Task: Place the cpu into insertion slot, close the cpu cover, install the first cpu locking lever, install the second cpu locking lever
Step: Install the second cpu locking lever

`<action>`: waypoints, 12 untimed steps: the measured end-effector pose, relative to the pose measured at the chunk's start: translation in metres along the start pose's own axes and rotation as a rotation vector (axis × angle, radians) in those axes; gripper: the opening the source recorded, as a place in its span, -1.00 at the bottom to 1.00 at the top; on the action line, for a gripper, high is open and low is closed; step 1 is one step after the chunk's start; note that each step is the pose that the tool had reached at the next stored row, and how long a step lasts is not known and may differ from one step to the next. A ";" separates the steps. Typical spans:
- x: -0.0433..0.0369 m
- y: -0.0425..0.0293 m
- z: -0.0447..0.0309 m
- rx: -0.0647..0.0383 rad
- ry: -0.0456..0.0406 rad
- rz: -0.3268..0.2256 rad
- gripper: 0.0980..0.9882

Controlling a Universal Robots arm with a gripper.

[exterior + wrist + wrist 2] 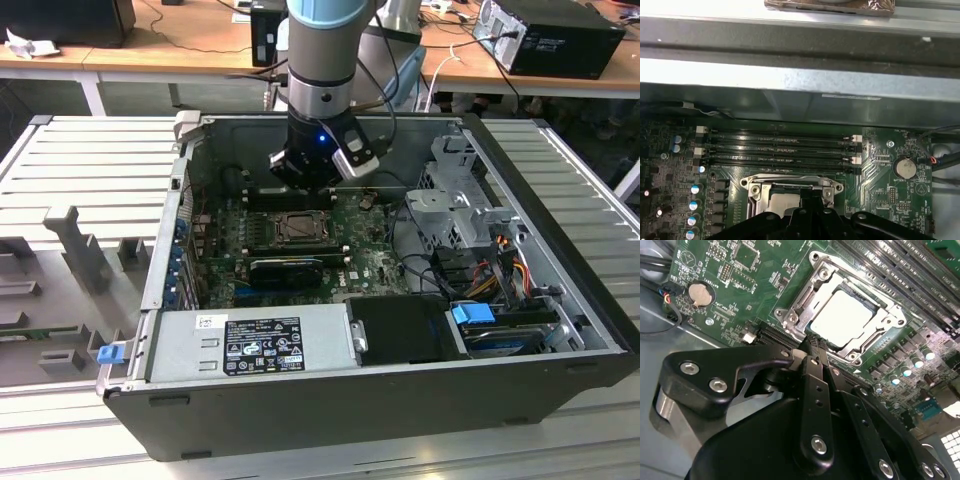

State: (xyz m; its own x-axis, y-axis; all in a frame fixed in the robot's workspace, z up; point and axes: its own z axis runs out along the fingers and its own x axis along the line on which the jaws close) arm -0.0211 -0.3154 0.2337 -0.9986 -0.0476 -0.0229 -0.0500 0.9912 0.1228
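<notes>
In the exterior view, you see the arm reaching down into the open computer case [560, 260], with the gripper [303, 192] poised just above the far edge of the insertion slot [297, 229] on the green motherboard [375, 262]. The power supply [255, 345] lies along the near side of the case, and the drive cage [465, 200] stands at the exterior view's right. The jaws are masked here by the gripper body. In the second wrist view, you find the cpu [842, 319] seated flat inside the socket, its pale metal top exposed through the window of the cpu cover [805, 297], which lies down over the socket frame. The gripper [812, 342] presents its fingers drawn together into a single narrow tip, holding nothing; that tip sits at the edge of the socket frame, and whether it touches the frame cannot be determined. A coin battery [698, 293] sits on the board well apart from the socket. In the first wrist view, you see the cover [790, 184] and cpu [782, 202] directly beyond the fingers [807, 200], with the long memory slots [780, 147] running parallel just behind the socket and the case wall behind those.
</notes>
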 end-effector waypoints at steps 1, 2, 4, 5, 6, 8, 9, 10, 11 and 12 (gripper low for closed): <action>0.0001 -0.0015 -0.0002 0.000 0.0000 0.000 -0.98; 0.0002 -0.0040 -0.0005 0.000 0.0000 0.000 -0.98; 0.0002 -0.0043 -0.0029 0.000 0.0000 0.000 -0.98; 0.0001 -0.0039 -0.0054 0.000 0.0000 0.000 -0.98; 0.0001 -0.0040 -0.0060 0.000 -0.0001 0.000 -0.98; 0.0003 -0.0090 -0.0068 -0.001 0.0000 0.000 -0.98; 0.0005 -0.0113 -0.0070 -0.001 -0.0001 0.000 -0.98; 0.0005 -0.0130 -0.0072 -0.001 0.0000 0.000 -0.98; 0.0006 -0.0151 -0.0074 -0.001 0.0000 0.000 -0.98; 0.0007 -0.0168 -0.0076 -0.001 0.0000 0.000 -0.98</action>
State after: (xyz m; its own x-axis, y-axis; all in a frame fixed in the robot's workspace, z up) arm -0.0211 -0.3330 0.2391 -0.9986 -0.0475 -0.0229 -0.0500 0.9911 0.1237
